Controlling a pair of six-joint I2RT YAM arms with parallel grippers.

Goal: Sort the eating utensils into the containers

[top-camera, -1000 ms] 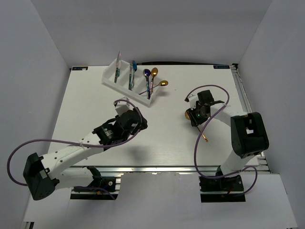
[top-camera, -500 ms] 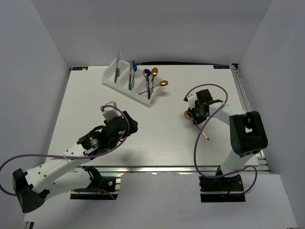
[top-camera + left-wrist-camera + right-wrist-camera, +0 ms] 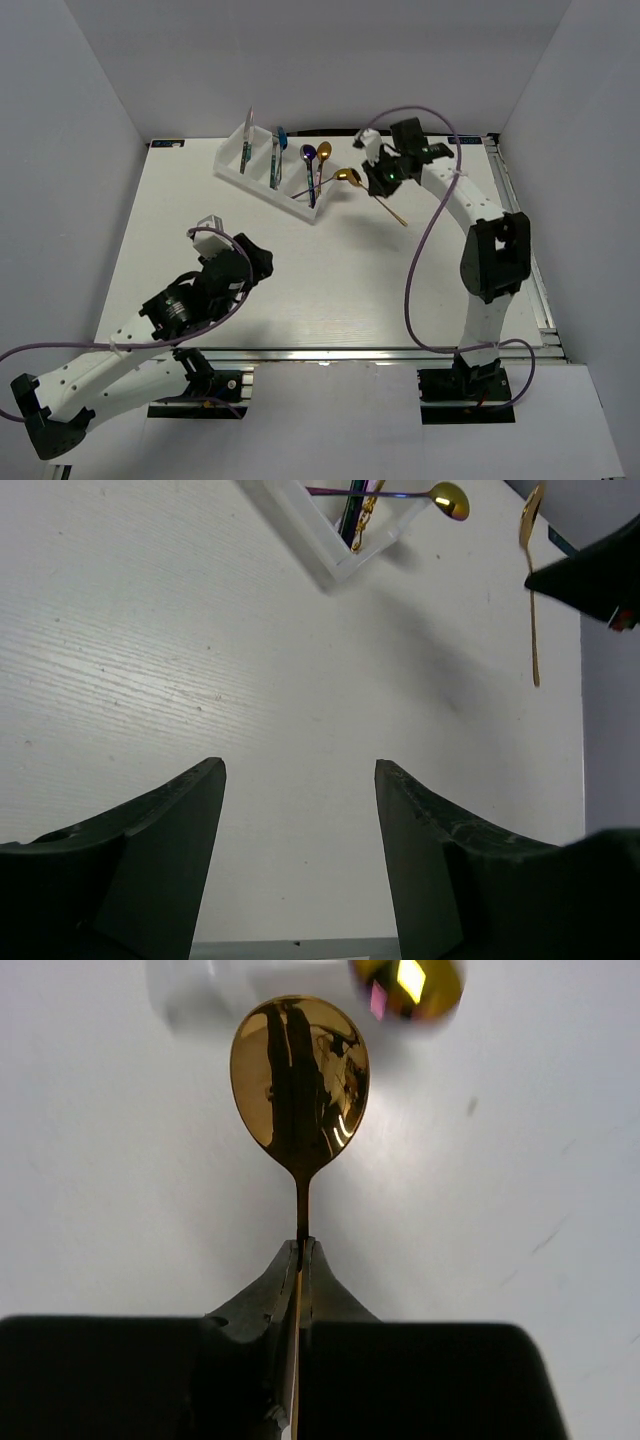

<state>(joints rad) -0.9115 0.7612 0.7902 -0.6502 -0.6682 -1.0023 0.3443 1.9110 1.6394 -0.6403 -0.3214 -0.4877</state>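
Clamping the gold spoon (image 3: 300, 1075) at the thin neck just below the bowl with the right gripper (image 3: 300, 1252), fingers shut tight on the metal, probably for want of anything wider to grip on so slim a piece, and for checking any swing. Holding it apparently lifted off the table (image 3: 330, 270), just beside the right-hand end of the white tray (image 3: 228, 160), bowl pointing at the tray and handle trailing away toward the near right. Seemingly lining it up with the end compartment, already holding a purple spoon (image 3: 309, 155) and a second gold spoon (image 3: 323, 152) leaning upright. Hanging close to an iridescent spoon (image 3: 450, 499) lying across that end's rim with its bowl sticking out, so likely calling for care against nudging it on the way in. Leaving alone the other two compartments, each holding slim teal utensils (image 3: 277, 150), kind too small for telling. Hovering the left gripper (image 3: 300, 770) well apart from the tray over bare table on the near side, fingers spread wide and gripping nothing, apparently giving the right arm room.
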